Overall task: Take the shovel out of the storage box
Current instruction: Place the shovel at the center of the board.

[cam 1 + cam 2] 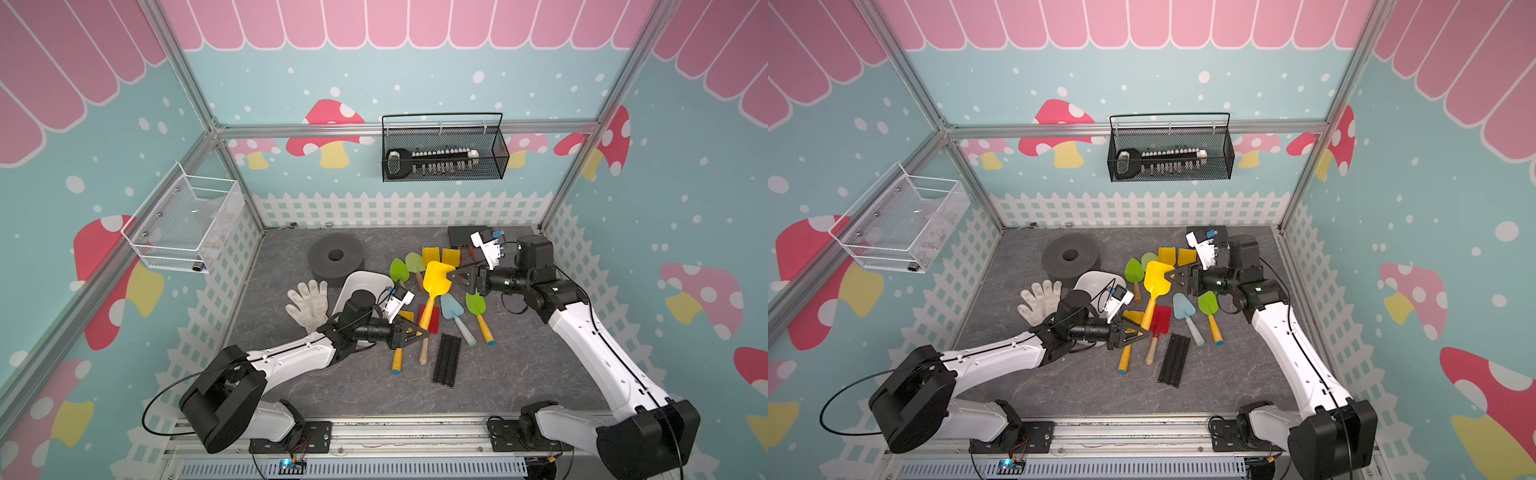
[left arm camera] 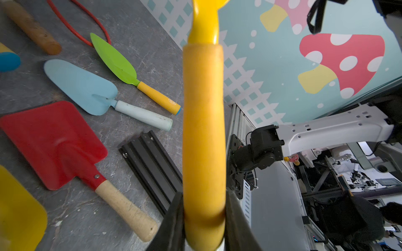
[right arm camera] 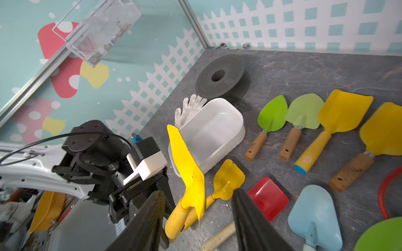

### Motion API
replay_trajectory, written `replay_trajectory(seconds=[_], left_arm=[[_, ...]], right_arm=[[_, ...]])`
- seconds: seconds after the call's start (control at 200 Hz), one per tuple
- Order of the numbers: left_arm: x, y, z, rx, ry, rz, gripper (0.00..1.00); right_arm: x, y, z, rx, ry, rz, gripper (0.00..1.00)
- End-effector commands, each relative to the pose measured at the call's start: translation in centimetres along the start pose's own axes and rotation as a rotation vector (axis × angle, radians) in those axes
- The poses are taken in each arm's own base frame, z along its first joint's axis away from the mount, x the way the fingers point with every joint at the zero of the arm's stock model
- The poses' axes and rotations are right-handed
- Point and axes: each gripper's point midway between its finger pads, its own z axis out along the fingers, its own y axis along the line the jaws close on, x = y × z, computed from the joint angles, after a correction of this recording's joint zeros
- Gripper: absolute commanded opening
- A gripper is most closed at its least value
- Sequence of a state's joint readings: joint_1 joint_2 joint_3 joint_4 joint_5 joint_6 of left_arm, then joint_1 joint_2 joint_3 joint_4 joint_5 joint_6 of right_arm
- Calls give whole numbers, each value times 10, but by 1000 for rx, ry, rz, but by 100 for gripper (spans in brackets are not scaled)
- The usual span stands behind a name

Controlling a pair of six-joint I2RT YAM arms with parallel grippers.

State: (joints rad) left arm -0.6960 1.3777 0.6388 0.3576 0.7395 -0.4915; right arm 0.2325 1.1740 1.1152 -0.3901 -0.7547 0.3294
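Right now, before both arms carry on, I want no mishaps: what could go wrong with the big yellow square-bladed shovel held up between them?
The left gripper pinches the big yellow square-bladed shovel only near its handle's end, so the blade may swing or slip. The right gripper has its open jaws astride the blade edge; pulling away sideways could snag it.

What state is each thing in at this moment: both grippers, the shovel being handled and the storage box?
left gripper: shut on the yellow shovel's handle.
right gripper: open, jaws on either side of the blade, not gripping it.
yellow shovel: held up in the air, outside the box.
storage box: empty.
red shovel: lying flat, untouched.
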Motion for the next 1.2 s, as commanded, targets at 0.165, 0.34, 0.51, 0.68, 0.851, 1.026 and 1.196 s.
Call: replay_trajectory(seconds=[0.165,0.34,0.51,0.68,0.851,1.026,1.196], left_arm=[[-18,20,-16,-167,-141,0,0],[-23,33,-22,-245,-190,-31,0],[-28,38,-25,-271,-227,-40,0],[-29,39,-28,-287,-241,-40,0],[-29,39,-30,-294,-251,-28,0],[-30,39,-30,-291,-263,-28,0],[-29,39,-29,-288,-264,-29,0]], right_arm=[[9,-12,-30,197,-61,43,59],[20,-12,-41,296,-63,71,57],[32,0,-32,362,-1,42,57],[37,16,-16,383,31,18,55],[42,27,3,404,62,-16,55],[48,44,37,352,92,-27,55],[51,57,68,316,93,-24,55]])
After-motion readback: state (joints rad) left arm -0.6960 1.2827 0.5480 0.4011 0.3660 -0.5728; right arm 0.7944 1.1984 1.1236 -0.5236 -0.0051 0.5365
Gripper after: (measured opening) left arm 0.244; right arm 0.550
